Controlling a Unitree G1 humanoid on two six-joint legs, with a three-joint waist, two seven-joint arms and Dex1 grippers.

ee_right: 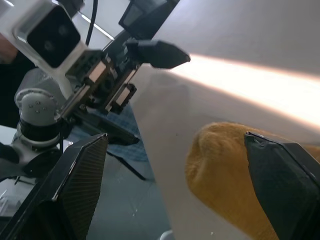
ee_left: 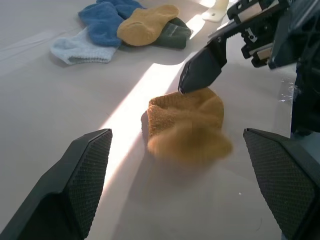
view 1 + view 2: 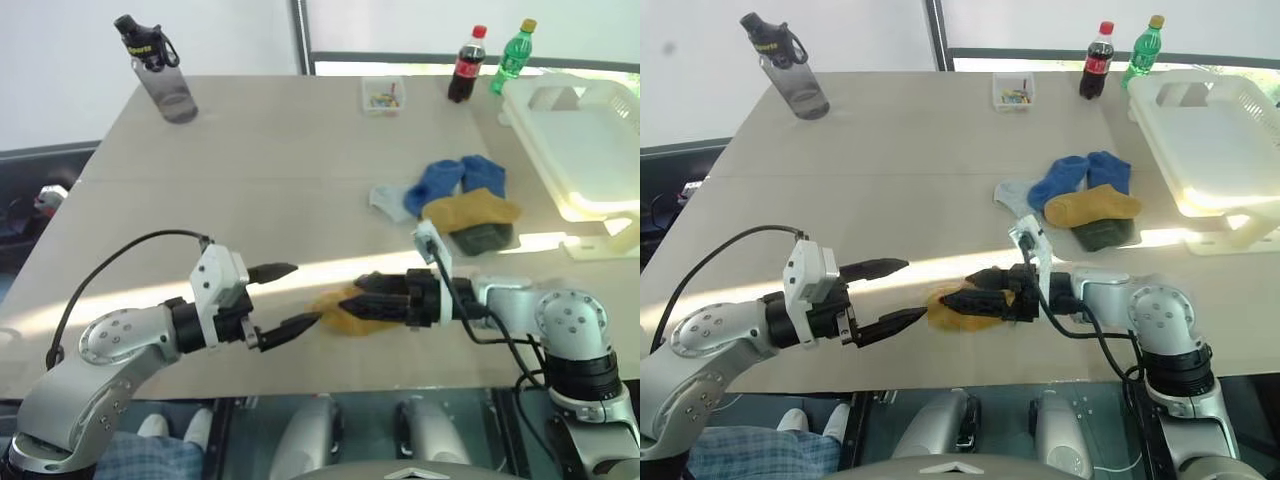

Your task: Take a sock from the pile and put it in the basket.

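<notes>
Centrally, near the front edge of the table (image 3: 260,140), a single mustard sock (image 3: 352,308) lies crumpled on the surface, between my two grippers. My left gripper (image 3: 285,297) faces it from the left with both fingers spread wide and nothing between them. My right gripper (image 3: 975,290) points at it from the right; its jaws stand wide apart, one finger above the sock and one at its far side, and I judge that they have no hold on it, since in the left wrist view the sock rests slack on the table.

Beyond it, well apart, lies the pile (image 3: 455,203): blue, mustard, dark green and pale grey socks overlapping in a loose heap. The basket (image 3: 590,150) stands at the far right of the table, near the pile, and no sock shows on the part of its floor that is in view.

Handling: the sock looks light, soft and limp, with a nubbly knit that should not slip between textured pads. It will fold and droop from any hold, so I judge the bunched middle hump the best place to pinch, closing fully so several layers are caught. A grip on a thin edge risks taking one layer only and letting it slide out during the carry to the basket.
</notes>
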